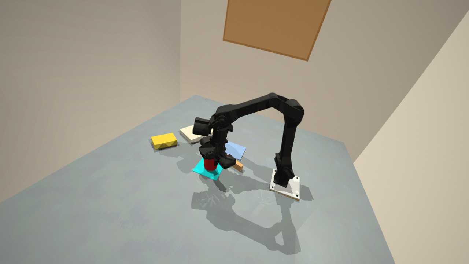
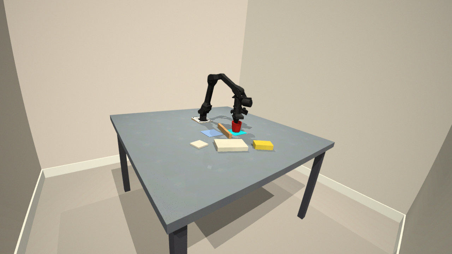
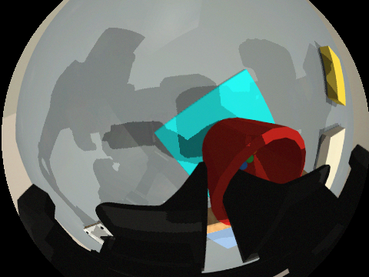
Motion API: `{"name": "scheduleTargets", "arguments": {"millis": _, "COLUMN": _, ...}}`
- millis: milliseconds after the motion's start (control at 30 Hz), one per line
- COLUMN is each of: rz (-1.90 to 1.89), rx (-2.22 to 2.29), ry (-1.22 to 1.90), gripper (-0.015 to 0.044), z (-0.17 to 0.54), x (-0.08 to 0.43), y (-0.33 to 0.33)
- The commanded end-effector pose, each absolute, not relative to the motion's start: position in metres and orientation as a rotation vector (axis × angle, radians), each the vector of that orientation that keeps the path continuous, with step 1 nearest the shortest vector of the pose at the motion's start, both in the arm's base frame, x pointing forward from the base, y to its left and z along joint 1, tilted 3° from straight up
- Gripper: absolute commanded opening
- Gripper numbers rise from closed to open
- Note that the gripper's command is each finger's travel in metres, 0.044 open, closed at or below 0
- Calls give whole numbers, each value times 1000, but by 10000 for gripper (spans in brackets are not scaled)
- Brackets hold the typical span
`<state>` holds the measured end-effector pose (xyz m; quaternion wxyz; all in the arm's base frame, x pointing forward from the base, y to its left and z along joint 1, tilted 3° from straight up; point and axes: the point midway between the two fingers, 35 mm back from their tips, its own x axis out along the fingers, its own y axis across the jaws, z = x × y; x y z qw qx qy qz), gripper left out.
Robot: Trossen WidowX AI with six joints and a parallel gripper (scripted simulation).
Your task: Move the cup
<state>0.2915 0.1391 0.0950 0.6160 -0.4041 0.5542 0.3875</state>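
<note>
The red cup (image 1: 209, 164) (image 2: 236, 127) (image 3: 219, 140) is upright over the cyan pad (image 1: 214, 176) (image 2: 242, 133) (image 3: 236, 96). Its base looks to be on the pad or a hair above it; I cannot tell which. A blue marble (image 3: 244, 165) and a green marble (image 3: 250, 158) show inside the cup; the fingers and wall hide the rest of its inside. My gripper (image 2: 236, 121) (image 3: 209, 166) points down and is shut on the cup's wall at the rim, one finger inside and one outside. The other pad, light blue (image 1: 236, 150) (image 2: 210, 133) (image 3: 227, 238), has nothing on it.
An orange bar (image 1: 238, 165) (image 2: 224, 130) (image 3: 219, 228) stands between the pads. A cream block (image 1: 190, 134) (image 2: 230, 145) (image 3: 334, 154), a yellow block (image 1: 163, 141) (image 2: 262, 145) (image 3: 336, 78) and a small cream tile (image 2: 198, 144) lie beyond the pads from the arm's base.
</note>
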Motion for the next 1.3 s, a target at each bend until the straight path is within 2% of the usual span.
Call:
{"name": "scheduleTargets", "arguments": {"millis": 0, "rz": 892, "rx": -931, "ry": 1276, "gripper": 79, "z": 95, "x": 292, "y": 139}}
{"name": "scheduleTargets", "arguments": {"millis": 67, "rz": 892, "rx": -931, "ry": 1276, "gripper": 128, "z": 95, "x": 292, "y": 139}}
{"name": "scheduleTargets", "arguments": {"millis": 1267, "rz": 888, "rx": -931, "ry": 1281, "gripper": 128, "z": 131, "x": 289, "y": 139}}
